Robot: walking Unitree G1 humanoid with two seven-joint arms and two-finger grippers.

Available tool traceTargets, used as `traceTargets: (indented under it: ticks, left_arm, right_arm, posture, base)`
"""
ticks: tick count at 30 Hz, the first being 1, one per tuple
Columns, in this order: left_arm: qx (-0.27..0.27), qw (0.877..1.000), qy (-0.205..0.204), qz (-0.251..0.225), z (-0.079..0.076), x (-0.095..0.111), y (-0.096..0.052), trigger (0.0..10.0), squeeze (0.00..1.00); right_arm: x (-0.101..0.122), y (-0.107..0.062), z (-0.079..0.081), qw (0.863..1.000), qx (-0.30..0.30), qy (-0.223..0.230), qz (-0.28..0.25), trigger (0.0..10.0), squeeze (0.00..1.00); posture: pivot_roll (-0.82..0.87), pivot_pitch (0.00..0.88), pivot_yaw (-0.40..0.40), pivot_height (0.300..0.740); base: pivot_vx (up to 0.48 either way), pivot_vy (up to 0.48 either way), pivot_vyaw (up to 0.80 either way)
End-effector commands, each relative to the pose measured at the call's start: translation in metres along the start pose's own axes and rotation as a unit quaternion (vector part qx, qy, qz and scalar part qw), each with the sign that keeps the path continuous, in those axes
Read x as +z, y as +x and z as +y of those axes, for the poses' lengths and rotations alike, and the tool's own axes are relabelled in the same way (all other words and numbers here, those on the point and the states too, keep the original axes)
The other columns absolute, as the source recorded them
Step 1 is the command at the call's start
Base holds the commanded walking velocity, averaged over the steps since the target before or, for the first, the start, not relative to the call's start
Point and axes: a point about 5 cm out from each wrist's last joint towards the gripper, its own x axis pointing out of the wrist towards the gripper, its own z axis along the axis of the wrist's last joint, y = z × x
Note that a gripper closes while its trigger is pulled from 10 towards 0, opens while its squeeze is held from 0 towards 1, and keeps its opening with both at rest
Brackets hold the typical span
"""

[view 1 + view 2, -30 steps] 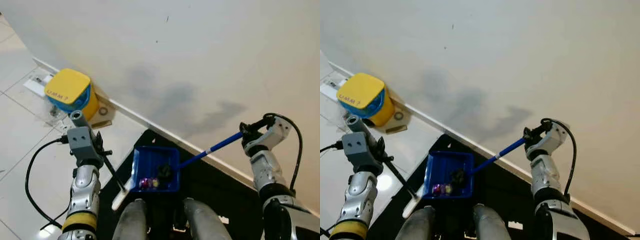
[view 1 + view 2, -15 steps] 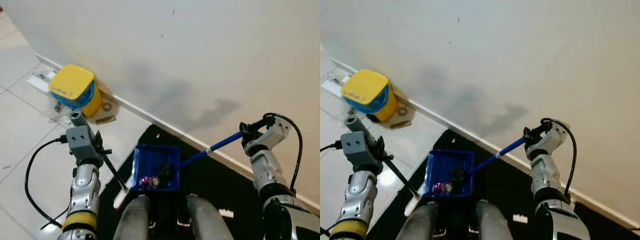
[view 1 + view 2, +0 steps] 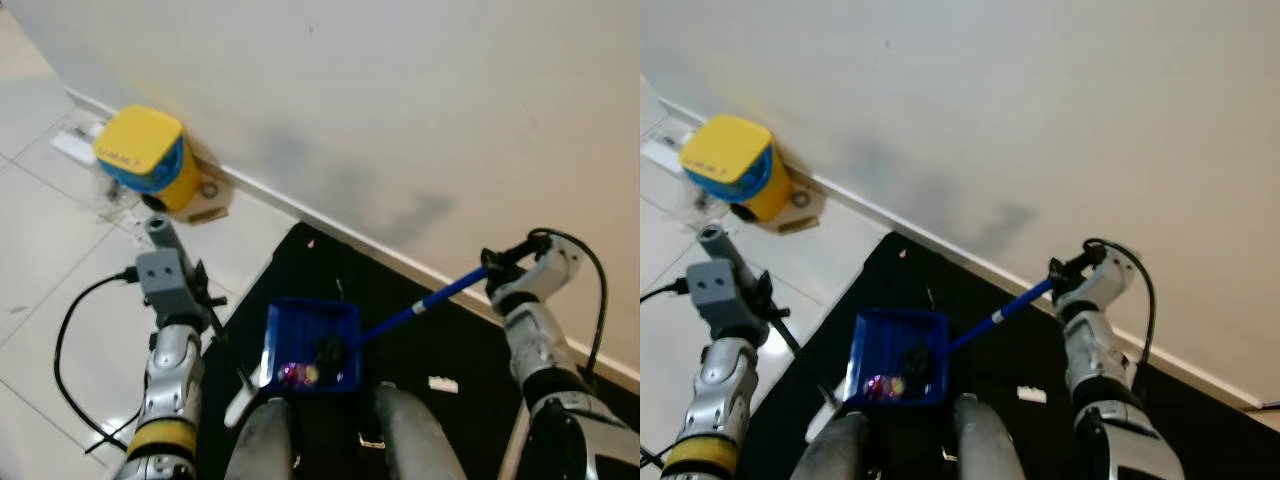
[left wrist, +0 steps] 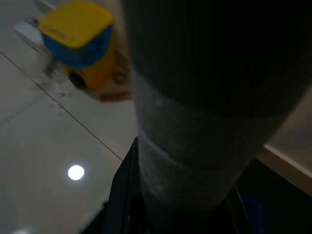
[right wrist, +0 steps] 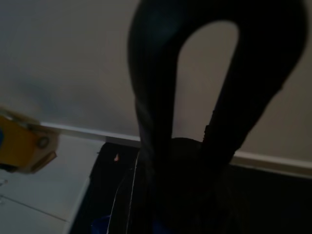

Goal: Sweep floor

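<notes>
A blue dustpan [image 3: 310, 338] hangs low in front of my legs over a black mat [image 3: 420, 330]. Small coloured bits and a dark lump [image 3: 328, 349] lie inside it. Its long blue handle [image 3: 425, 298] runs up to my right gripper [image 3: 497, 268], which is shut on the handle's end. My left gripper [image 3: 205, 308] is shut on the thin black handle of a brush whose white head [image 3: 240, 400] sits near the floor left of the dustpan. In the left wrist view the dark handle [image 4: 195, 146] blocks most of the picture.
A yellow and blue bin [image 3: 143, 160] stands against the white wall's skirting at the left. A white scrap [image 3: 441, 383] and a small orange bit [image 3: 309, 243] lie on the mat. Pale tiles [image 3: 60, 260] spread to the left. A black cable [image 3: 70, 350] loops from my left arm.
The whole view has shifted, with more of the black mat and a white scrap now showing. Both arms hold the brush and dustpan as before.
</notes>
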Motion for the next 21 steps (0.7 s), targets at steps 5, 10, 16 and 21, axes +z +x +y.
traceTargets:
  ticks: [5, 10, 16, 21]
  left_arm:
    - [-0.008, 1.000, 0.003, -0.001, 0.0000, 0.0021, -0.0008, 10.0, 0.00]
    - [-0.009, 1.000, 0.003, 0.001, 0.0000, 0.0020, -0.0006, 10.0, 0.00]
    - [-0.016, 1.000, 0.002, 0.001, -0.0015, 0.0025, -0.0001, 10.0, 0.00]
    - [-0.024, 1.000, -0.001, -0.007, -0.0039, 0.0033, -0.0001, 10.0, 0.00]
  right_arm:
    - [-0.0034, -0.0013, 0.0013, 1.000, 0.000, 0.006, 0.002, 10.0, 0.00]
    - [-0.0035, -0.0014, 0.0011, 1.000, 0.000, 0.006, 0.002, 10.0, 0.00]
    - [-0.0038, -0.0015, 0.0008, 1.000, -0.002, 0.006, 0.003, 10.0, 0.00]
    - [-0.0043, -0.0017, 0.0008, 1.000, -0.001, 0.006, 0.004, 10.0, 0.00]
  posture:
    - [0.07, 0.093, -0.059, 0.740]
    - [0.07, 0.093, -0.057, 0.740]
    - [0.07, 0.088, -0.055, 0.740]
    - [0.07, 0.085, -0.054, 0.740]
  base:
    - [0.000, -0.454, 0.00]
    - [0.000, -0.461, 0.00]
    - [0.000, -0.463, 0.00]
    - [0.000, -0.185, 0.00]
